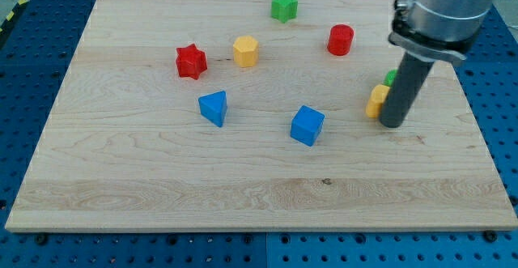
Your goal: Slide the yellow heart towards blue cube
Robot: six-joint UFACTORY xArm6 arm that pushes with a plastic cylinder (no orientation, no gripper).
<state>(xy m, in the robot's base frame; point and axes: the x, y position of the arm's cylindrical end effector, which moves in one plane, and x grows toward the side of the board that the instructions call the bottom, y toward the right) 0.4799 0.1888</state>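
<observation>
The yellow heart (376,100) lies at the view's right, partly hidden behind my rod. My tip (393,124) rests on the board just right of and below the heart, touching or nearly touching it. The blue cube (307,125) sits left of the heart, near the board's middle, with a gap between them. A green block (391,78), shape hidden, peeks out behind the rod just above the heart.
A blue triangular block (214,107) lies left of the cube. A red star (191,61), a yellow hexagon (245,51), a red cylinder (341,39) and a green star (284,6) lie toward the view's top. The wooden board's (243,195) right edge is close to the rod.
</observation>
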